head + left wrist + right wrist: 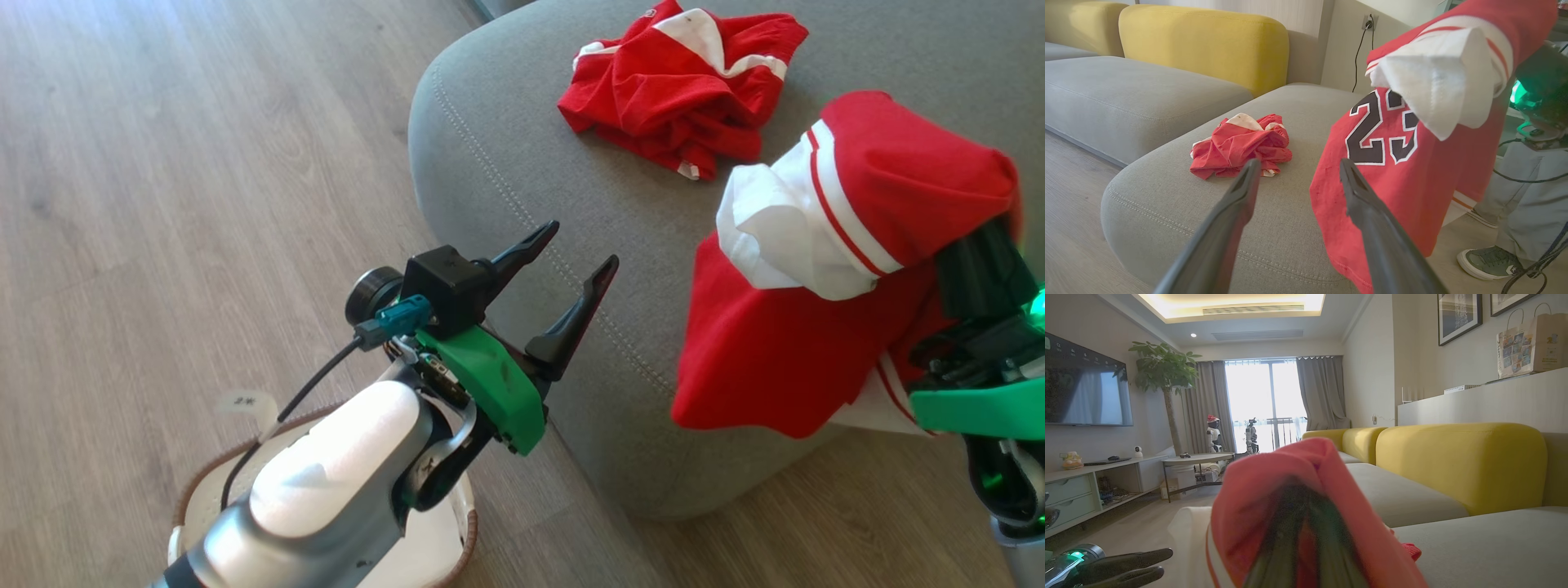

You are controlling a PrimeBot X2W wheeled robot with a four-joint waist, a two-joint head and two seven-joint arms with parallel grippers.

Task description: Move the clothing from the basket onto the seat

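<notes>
Head view first: the right gripper (980,273) is closed and all but buried in the jersey (767,351). The cloth is draped over its fingers like a hood and hangs down in a long red fold. That fold is in the air at the near edge of the seat (506,147), its lower hem about level with the cushion's front and partly over the floor (163,163).

To do this step well, I'd say the arm should carry the jersey further in over the cushion. It should then lower until most of the cloth lies on the grey fabric, and only then let go. Because the jersey is wrapped over the fingers, it may cling, so drawing the fingers back low and flat looks wiser than lifting straight up.

The left gripper (584,245) stands wide open with nothing in it, near the seat's front corner and above the basket (196,478). It is well placed to stay out of the way. A crumpled garment (678,90) already lies further back on the seat, apart from the jersey.

The left wrist view adds what the head view hides: the number "23" (1384,130) on the hanging side, a yellow backrest (1208,45) behind the cushions, and a person's shoe (1488,263) just beyond the jersey. The right wrist view looks along the closed fingers and shows the red cloth draped over them.
</notes>
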